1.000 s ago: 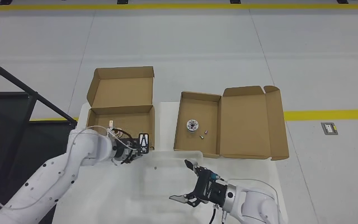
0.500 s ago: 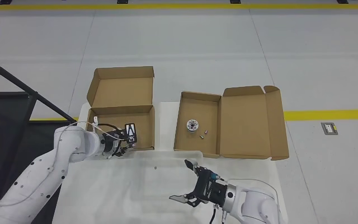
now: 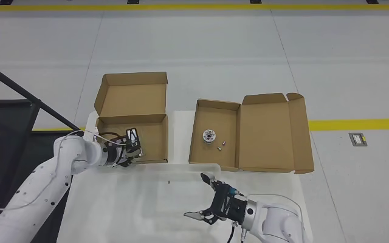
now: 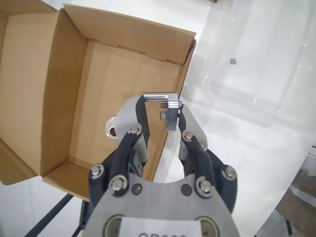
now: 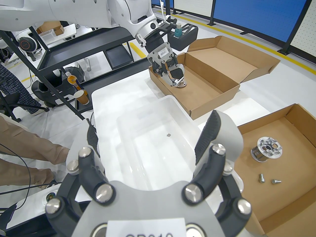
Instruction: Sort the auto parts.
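My left gripper (image 4: 161, 114) is shut on a silver L-shaped bracket (image 4: 171, 110) with two small bolts in it. It hangs over the near wall of the left cardboard box (image 4: 111, 75), seen from above at the left gripper (image 3: 132, 152). A round silver piece (image 4: 111, 130) shows beside one finger; I cannot tell whether it lies in the box. My right gripper (image 5: 153, 127) stands open above the clear plastic bin (image 5: 148, 114), in the top view the right gripper (image 3: 199, 195). The right cardboard box (image 3: 213, 115) holds a round metal hub (image 3: 209, 135) and two small bolts (image 5: 261, 177).
One small dark piece (image 5: 168, 135) lies on the clear bin's floor. Both boxes have their lids folded open, the right lid (image 3: 270, 130) lying flat to the side. A black rack (image 3: 24, 121) stands left of the white table (image 3: 182, 118).
My left arm has swung left and back with the bracket, a little farther over the left box. The right arm has stayed put.
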`<state>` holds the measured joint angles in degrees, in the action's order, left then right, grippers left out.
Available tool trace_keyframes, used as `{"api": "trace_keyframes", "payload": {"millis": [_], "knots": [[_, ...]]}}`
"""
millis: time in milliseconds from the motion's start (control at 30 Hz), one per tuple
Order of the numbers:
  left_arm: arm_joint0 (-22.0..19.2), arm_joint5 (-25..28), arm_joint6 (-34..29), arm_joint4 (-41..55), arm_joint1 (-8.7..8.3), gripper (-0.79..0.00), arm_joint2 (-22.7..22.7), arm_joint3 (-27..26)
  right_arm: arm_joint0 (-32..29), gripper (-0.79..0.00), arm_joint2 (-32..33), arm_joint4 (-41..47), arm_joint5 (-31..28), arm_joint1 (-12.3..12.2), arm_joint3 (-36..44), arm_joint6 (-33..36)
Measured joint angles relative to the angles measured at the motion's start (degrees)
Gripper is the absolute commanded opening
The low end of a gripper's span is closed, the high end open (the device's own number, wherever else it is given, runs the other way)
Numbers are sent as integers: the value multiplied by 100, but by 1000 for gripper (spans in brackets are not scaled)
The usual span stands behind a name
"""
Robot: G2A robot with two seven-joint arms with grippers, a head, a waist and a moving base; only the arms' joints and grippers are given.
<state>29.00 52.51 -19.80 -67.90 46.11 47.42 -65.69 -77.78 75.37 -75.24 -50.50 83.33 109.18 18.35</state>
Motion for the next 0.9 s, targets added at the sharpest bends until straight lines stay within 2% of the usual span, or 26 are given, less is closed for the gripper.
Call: {"api": "trace_keyframes", "payload": {"millis": [200,367,633,900], "knots": [[-527,-151,505,-127,380,-785,-441,1085,0,0,0,0,0,0,0,0],[-896,-259,921,-208,767,-785,-838,1893,0,0,0,0,0,0,0,0],[-1319,-193,1172,-245,1387,-785,-1329,3077,0,0,0,0,0,0,0,0],[-1571,-194,1423,-329,1782,-785,-1480,3912,0,0,0,0,0,0,0,0]]}}
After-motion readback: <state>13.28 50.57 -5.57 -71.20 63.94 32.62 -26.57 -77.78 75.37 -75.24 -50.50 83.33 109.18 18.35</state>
